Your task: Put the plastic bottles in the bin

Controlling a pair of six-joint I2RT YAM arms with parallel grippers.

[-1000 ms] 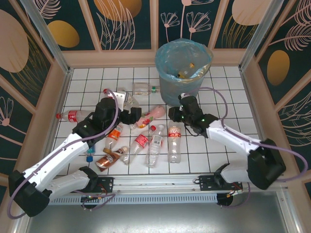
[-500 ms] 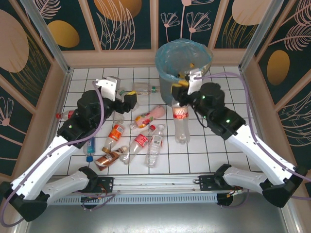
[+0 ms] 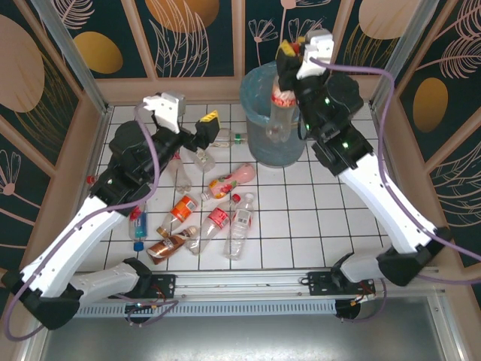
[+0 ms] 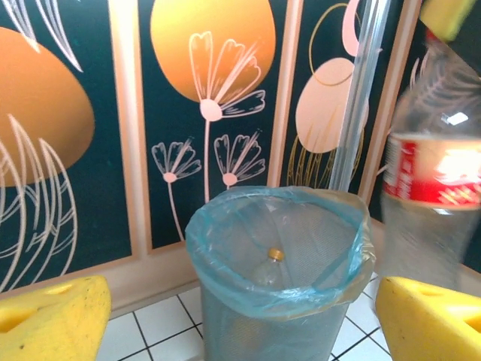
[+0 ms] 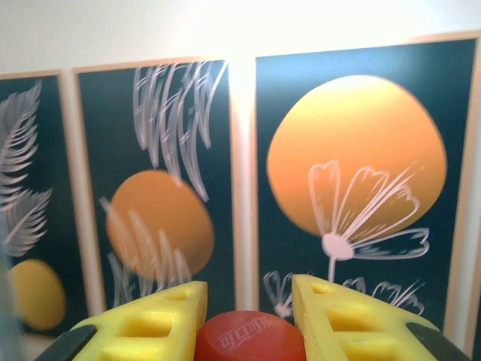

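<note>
- The bin [image 3: 259, 143] stands at the far edge of the worktop [image 3: 338, 226]. The left wrist view shows at least one orange-capped bottle [image 4: 275, 256] already lying in its blue liner.
- The right gripper [image 3: 294, 54] was low over the tiles a second ago. It has since swung up and now holds the red-labelled bottle [image 3: 279, 105] by its cap, hanging in front of the bin. This bottle looks about to go in.
- The left gripper [image 3: 186, 116] has lifted off the pile. Its jaws have spread wide and hold nothing.
- The loose bottles [image 3: 218, 218] still lie outside the bin, so most of the job remains.
- The hanging bottle's red label [image 4: 440, 169] carries white print that is too blurred to read.
- The red cap [image 5: 250, 337], pinched between the yellow pads [image 5: 150, 323], has raised lettering that I cannot make out.
</note>
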